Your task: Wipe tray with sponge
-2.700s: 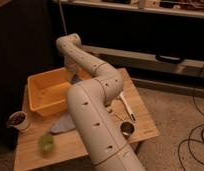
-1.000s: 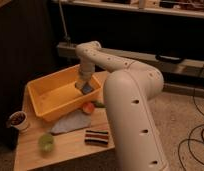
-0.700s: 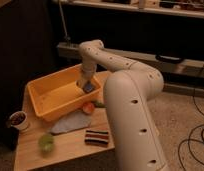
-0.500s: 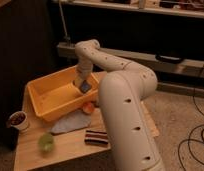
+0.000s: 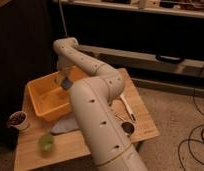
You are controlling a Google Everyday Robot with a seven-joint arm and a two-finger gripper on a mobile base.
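Gripper pinched on sponge, low over tray's far corner | tray on table, left side | sponge: likely soft, light, squashy, so hold across flat faces | tray: stiff, slick plastic, may slide

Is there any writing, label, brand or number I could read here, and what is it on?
None can be read. The tray, the cup, the robot's arm and the table show no legible marks. The gripper, closed on the sponge over the tray's inside, bears none either.
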